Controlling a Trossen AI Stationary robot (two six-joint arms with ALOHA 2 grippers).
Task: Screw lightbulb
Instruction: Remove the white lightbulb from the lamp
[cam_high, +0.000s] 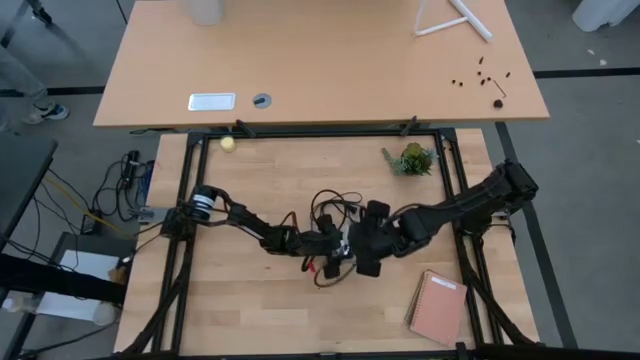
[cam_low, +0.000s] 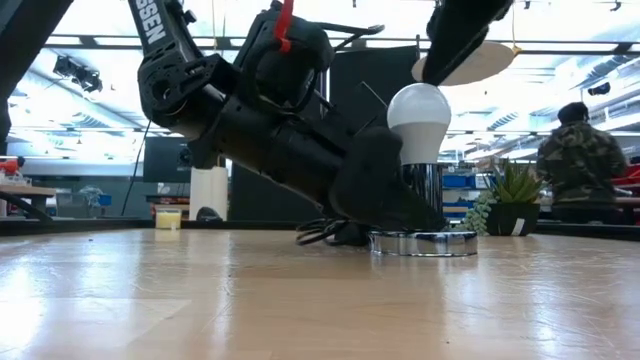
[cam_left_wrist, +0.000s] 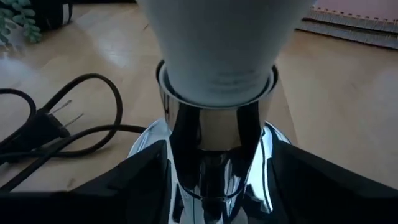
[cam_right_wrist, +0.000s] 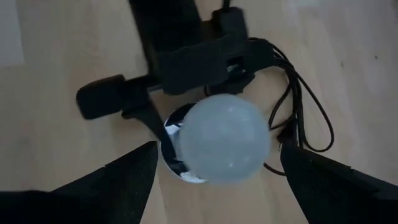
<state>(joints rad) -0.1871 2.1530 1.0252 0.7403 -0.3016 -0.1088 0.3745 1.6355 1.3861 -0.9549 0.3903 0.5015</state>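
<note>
The white lightbulb (cam_low: 418, 112) stands upright with its base in the chrome neck of the silver socket (cam_low: 424, 192), whose round disc (cam_low: 424, 243) rests flat on the wooden table. My left gripper (cam_left_wrist: 214, 190) lies low by the table and is part open around the socket's neck. My right gripper (cam_right_wrist: 224, 180) hovers open just above the bulb (cam_right_wrist: 227, 140), pointing down, one finger on either side of it and apart from it. In the high view both grippers (cam_high: 350, 245) meet at the table's middle and hide the bulb. My left gripper has the socket's chrome neck (cam_left_wrist: 214, 155) between its two parted fingers, just below the bulb's collar. The fingers (cam_left_wrist: 140, 183) come in nearly level, low over the table, and lie across the upright neck. The socket's disc stays flat on the table.
The socket's black cord and plug (cam_left_wrist: 56, 134) lie coiled beside the left gripper. A small plant (cam_high: 410, 158) stands at the far right, a pink notebook (cam_high: 437, 307) near right, a yellowish ball (cam_high: 228, 143) far left. A person (cam_low: 580, 150) sits beyond the table.
</note>
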